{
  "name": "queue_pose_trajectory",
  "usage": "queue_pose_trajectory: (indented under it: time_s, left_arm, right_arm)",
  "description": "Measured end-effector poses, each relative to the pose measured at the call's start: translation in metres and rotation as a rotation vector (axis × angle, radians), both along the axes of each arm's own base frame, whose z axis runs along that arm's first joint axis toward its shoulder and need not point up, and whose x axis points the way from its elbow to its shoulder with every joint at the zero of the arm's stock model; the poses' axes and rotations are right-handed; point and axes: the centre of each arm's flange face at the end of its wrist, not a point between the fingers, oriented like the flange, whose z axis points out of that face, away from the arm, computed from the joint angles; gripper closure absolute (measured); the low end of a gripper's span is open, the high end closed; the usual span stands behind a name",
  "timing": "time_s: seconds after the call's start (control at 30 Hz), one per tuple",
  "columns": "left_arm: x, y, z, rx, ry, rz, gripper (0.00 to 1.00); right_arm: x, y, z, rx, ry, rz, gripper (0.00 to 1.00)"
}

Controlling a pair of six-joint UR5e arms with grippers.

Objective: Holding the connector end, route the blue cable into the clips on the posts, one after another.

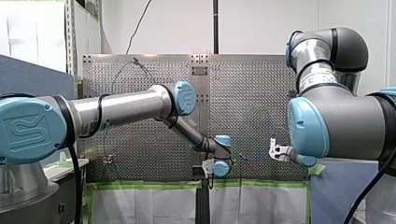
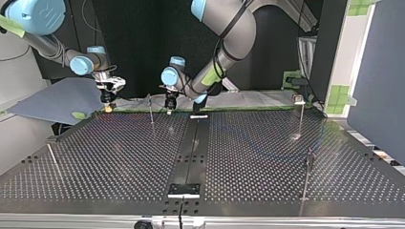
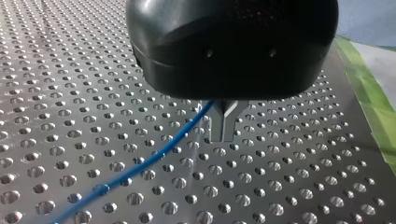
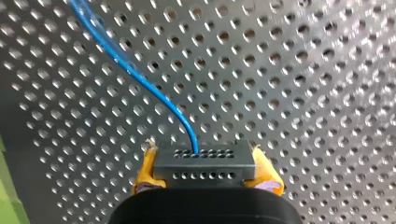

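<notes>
In the right wrist view my right gripper (image 4: pixel 204 179) is shut on a black connector block (image 4: pixel 204 161), with a yellow pad (image 4: pixel 145 173) on each side of it. The blue cable (image 4: pixel 140 79) leaves the top of the block and curves away over the perforated table. In the left wrist view my left gripper (image 3: pixel 223 135) has its metal fingers shut on the blue cable (image 3: pixel 154 156), which trails off low over the holes. In the top view my right gripper (image 2: pixel 109 98) is at the far left edge. My left gripper (image 2: pixel 169 102) is just beside a thin post (image 2: pixel 151 109).
More thin posts stand on the perforated table (image 2: pixel 248 157): one at the top view's far right (image 2: pixel 301 114), one nearer the camera on the right (image 2: pixel 308 174), one leaning at the left (image 2: pixel 52 160). A small black bracket (image 2: pixel 184 189) sits at the near middle.
</notes>
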Motion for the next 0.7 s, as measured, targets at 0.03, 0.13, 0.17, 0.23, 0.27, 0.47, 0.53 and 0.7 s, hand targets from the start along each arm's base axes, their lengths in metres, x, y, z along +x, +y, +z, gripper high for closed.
queue_pose_trajectory:
  time_s: [0.03,0.13,0.17,0.23,0.27,0.47,0.53,0.7]
  left_arm:
    - [0.0,0.0,0.0,0.001,0.001,0.001,0.98]
    - [0.0,0.0,0.0,0.002,0.001,0.001,0.98]
    - [0.0,0.0,0.001,0.001,0.001,0.001,0.98]
    - [0.001,0.001,0.001,0.002,0.002,0.0,0.98]
    - [0.001,0.0,0.001,0.003,0.003,0.0,0.98]
    - [0.002,0.001,0.002,0.003,0.005,-0.005,0.98]
    - [0.003,0.0,0.005,-0.002,0.003,-0.008,0.98]
    - [0.007,-0.001,0.017,-0.02,-0.006,-0.012,0.98]
  right_arm:
    - [-0.001,-0.002,0.0,-0.002,0.0,-0.005,1.0]
    - [-0.005,-0.008,-0.005,0.001,0.001,-0.019,1.0]
    - [-0.005,-0.01,-0.007,0.003,0.003,-0.022,1.0]
    - [-0.007,-0.013,-0.01,0.005,0.005,-0.027,1.0]
    - [-0.007,-0.014,-0.011,0.005,0.006,-0.028,1.0]
    - [-0.007,-0.023,-0.009,-0.005,0.016,-0.031,1.0]
    - [-0.007,-0.026,-0.008,-0.01,0.014,-0.03,1.0]
    - [-0.006,-0.03,-0.014,-0.007,0.012,-0.022,1.0]
